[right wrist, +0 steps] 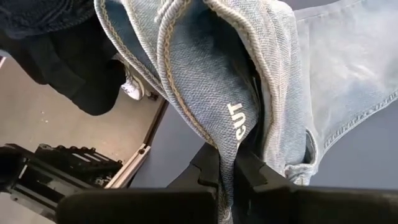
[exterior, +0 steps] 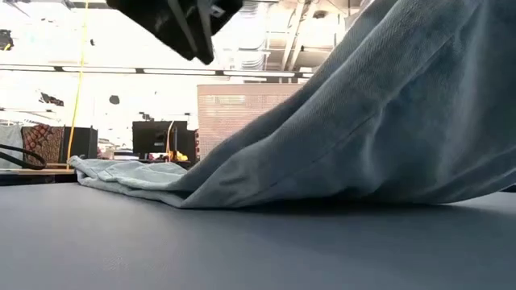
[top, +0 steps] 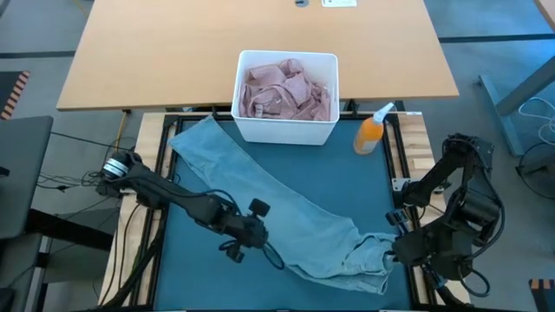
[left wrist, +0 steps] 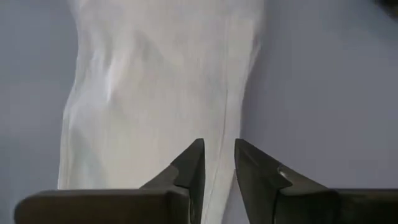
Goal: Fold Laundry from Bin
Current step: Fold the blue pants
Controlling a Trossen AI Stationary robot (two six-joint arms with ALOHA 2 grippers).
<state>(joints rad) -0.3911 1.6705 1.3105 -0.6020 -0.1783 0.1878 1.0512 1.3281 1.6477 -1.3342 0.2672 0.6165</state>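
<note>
Right gripper (right wrist: pixel 227 163) clenched on jeans (top: pixel 277 204) waistband at 5 o'clock of the mat (top: pixel 195 269), left gripper (left wrist: pixel 217 163) slightly parted above the leg, bin (top: pixel 286 130) at 12.

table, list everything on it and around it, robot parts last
jeans: one, light blue, laid diagonally across the mat
shirt: one, dusty pink, bunched in the bin
bin: one, white, far edge of the mat
spray bottle: one, orange, right of the bin
mat: one, teal-blue, under the jeans
left end effector: dark, fingers slightly apart over the jeans leg, holding nothing
right end effector: dark, shut on the jeans waistband
</note>
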